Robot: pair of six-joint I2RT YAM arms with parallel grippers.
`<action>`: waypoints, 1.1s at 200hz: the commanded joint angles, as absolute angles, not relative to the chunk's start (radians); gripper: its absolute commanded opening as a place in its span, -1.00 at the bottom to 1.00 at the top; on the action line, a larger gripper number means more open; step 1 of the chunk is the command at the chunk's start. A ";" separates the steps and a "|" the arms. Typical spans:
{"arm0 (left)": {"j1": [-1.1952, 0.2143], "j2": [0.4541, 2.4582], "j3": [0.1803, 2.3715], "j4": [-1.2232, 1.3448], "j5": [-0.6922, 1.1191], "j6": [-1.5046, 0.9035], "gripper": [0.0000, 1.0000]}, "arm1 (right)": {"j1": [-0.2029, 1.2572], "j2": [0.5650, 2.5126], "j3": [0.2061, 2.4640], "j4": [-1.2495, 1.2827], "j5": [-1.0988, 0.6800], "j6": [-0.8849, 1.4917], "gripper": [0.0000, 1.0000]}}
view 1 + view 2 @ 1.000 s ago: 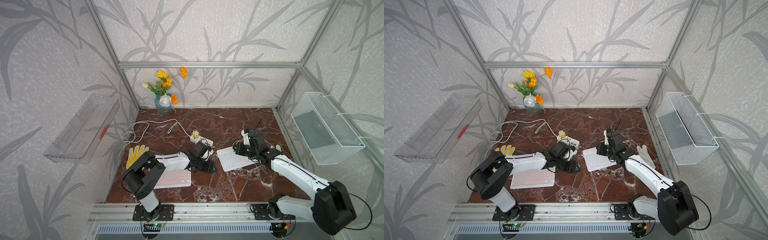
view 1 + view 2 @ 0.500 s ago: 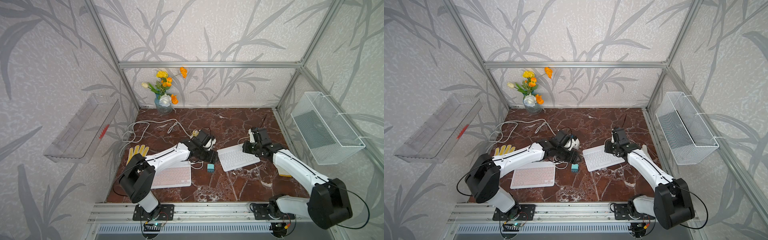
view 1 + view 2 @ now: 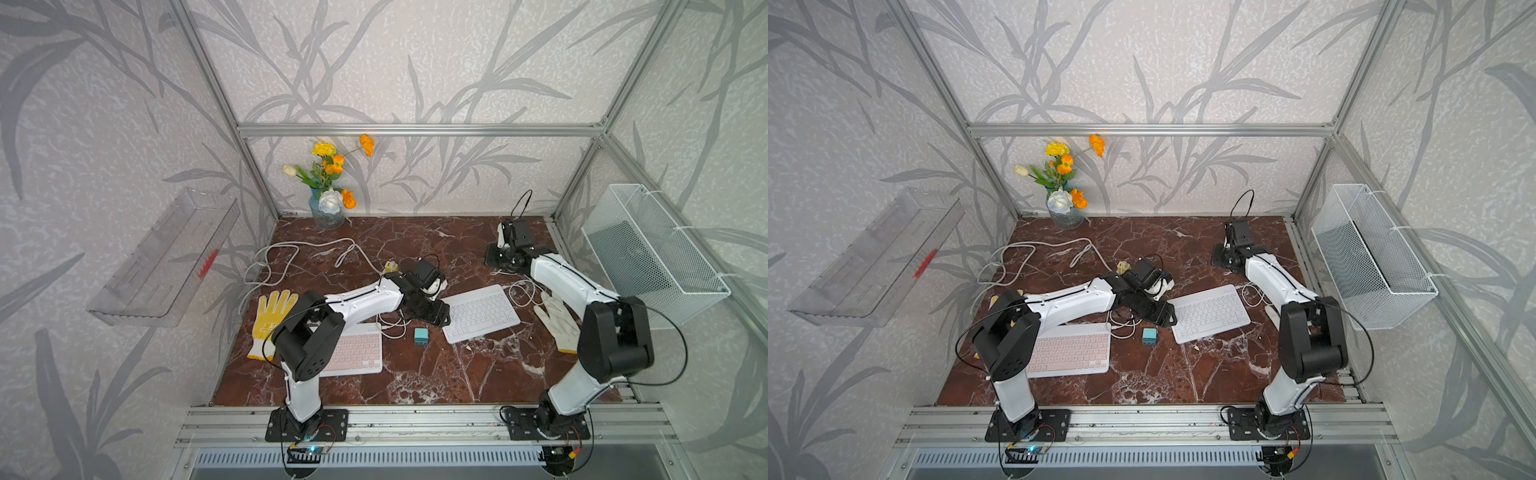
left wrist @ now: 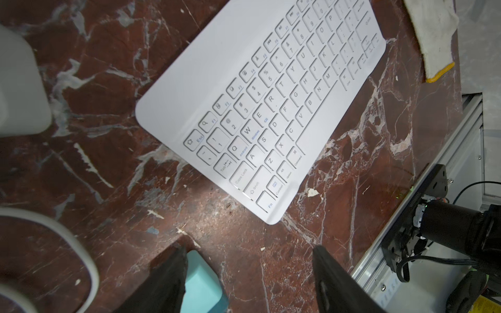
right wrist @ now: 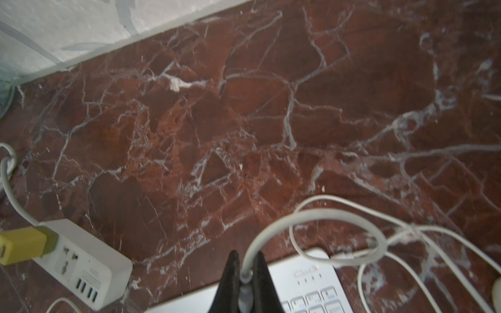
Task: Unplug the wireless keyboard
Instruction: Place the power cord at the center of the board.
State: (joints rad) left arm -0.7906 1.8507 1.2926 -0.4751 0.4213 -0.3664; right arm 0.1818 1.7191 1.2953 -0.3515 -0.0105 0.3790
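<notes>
Red-brown marble (image 3: 415, 374) veined in white carries the white wireless keyboard (image 3: 480, 313), lying flat just right of centre and turned at an angle. It is a slim slab with rounded corners, flat white keys with grey legends and small blue marks, and a plain band along its far edge. At its left end the left gripper (image 4: 250, 250) hangs over bare marble, jaws spread wide with nothing between them and a teal charger block (image 3: 420, 336) just beside one finger, while farther back on the right the right gripper (image 5: 246, 254) is pinched closed on a thin white cable (image 5: 311, 216), which loops away over the marble beyond the keyboard's far edge.
</notes>
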 commanded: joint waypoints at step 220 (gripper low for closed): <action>-0.824 2.276 1.884 -0.393 0.407 -0.424 0.45 | 0.120 1.833 1.492 -0.649 -0.311 0.249 0.02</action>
State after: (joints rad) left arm -0.8223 2.2395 1.8484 -0.3889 0.4252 -0.3916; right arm 0.1322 1.9694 1.5322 -0.6186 -0.2485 0.2371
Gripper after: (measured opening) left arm 0.720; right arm 0.478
